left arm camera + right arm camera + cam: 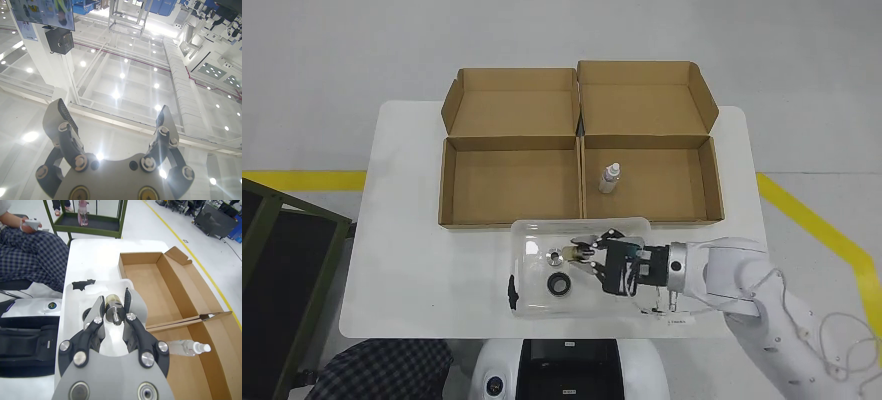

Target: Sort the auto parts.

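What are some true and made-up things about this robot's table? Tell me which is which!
The spray bottle lies in the right cardboard box. True.
The right gripper holds a threaded part over the clear tray. True.
The left gripper is squeezed shut. False: it is open, holding nothing.
The black ring lies beside the spray bottle. False: it lies in the clear tray.

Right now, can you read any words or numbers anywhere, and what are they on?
Nothing here reads clearly.
Label on the bottle: too blurred to read.
Print on the poster: too small to read.
Print on the blue bins: upside down and too small to read.
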